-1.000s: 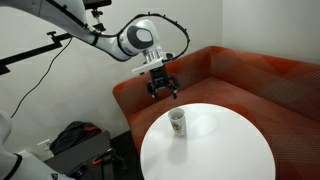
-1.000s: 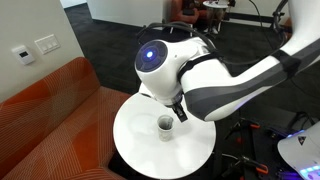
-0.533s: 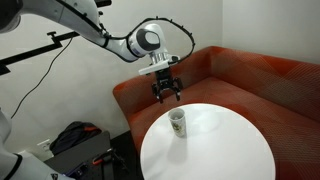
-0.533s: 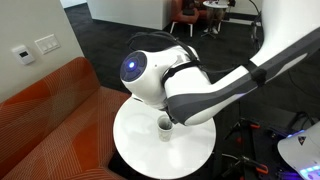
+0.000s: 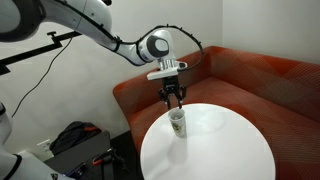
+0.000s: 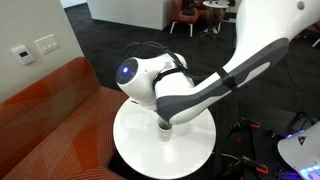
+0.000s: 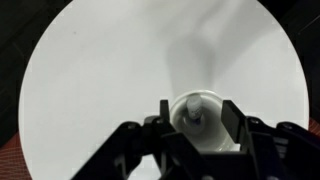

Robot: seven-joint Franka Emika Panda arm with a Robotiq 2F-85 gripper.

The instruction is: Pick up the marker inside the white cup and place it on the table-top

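Fingers (image 7: 237, 125) of the Robotiq gripper (image 5: 175, 98) stand spread apart, empty, one either side of the white cup (image 7: 197, 112) as seen from the wrist view, with the rim of the cup showing between them. In an exterior view the gripper points down at a slant just above the cup (image 5: 177, 123), and whether the fingertips touch the rim cannot be told at this size. The marker (image 7: 193, 114) sits inside the cup, visible from the wrist view only as a small pale, blurred shape in the cup's mouth. The cup stands upright on the round white table-top (image 5: 225, 150), nearer the middle than the edge that faces the red-brown corner sofa (image 5: 255, 80). In an exterior view the white arm (image 6: 190, 85) crosses in front of the table-top (image 6: 130, 145) and hides the gripper; only part of the cup (image 6: 165, 128) shows beneath it, with the sofa (image 6: 50, 120) alongside. A black cable (image 5: 190, 42) loops over the wrist, and a dark bag (image 5: 72, 138) lies on the floor by the wall
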